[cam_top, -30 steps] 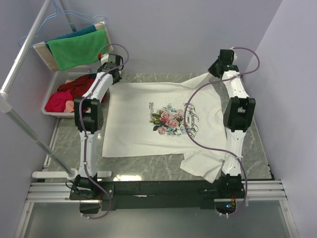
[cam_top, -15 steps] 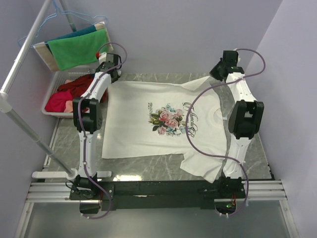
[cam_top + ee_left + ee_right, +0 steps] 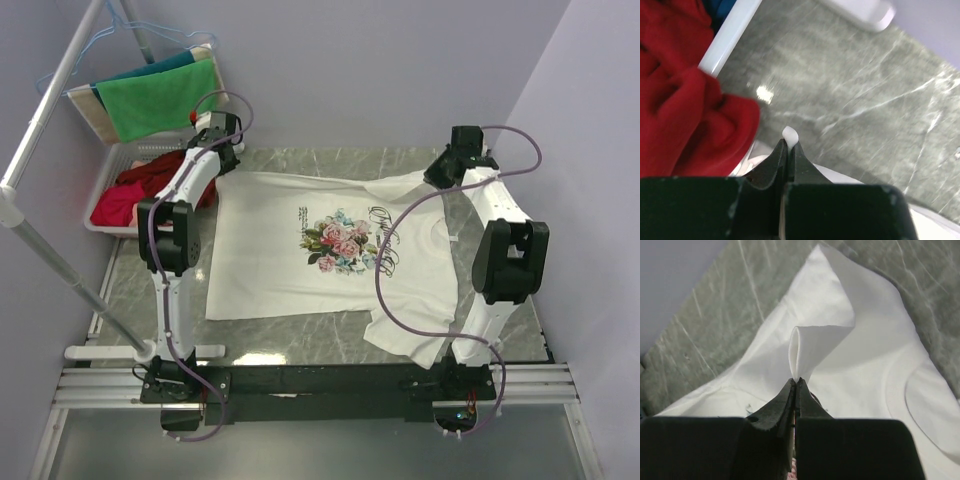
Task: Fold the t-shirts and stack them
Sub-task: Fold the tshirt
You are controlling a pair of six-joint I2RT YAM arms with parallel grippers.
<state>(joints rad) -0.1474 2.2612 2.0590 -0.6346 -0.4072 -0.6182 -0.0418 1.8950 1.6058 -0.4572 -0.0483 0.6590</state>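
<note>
Only the top view shows the whole t-shirt [image 3: 300,270]. It lies spread print-up across the middle of the worktop [image 3: 290,335], with its hem toward the left edge and its collar toward the right edge.

The left wrist view shows what the top view cannot. The left fingers [image 3: 781,160] are pressed together at the far left corner, and a small nub of white cloth sticks out between their tips. Red cloth [image 3: 685,115] lies just beside them, spilling over the rim of a white basket [image 3: 108,222] that stands off the left edge. A green cloth [image 3: 160,100] and a teal cloth [image 3: 165,62] are draped behind the basket, next to a slanting white pole [image 3: 50,85].

In the right wrist view, the right fingers [image 3: 785,400] are shut on the far sleeve near the far right corner, and the sleeve rises in a soft upright fold. The right arm's purple cable [image 3: 385,270] loops over the chest and crosses part of the dark script. The near sleeve is rumpled at the near edge.

The worktop is grey veined stone, and the walls are pale lilac.
</note>
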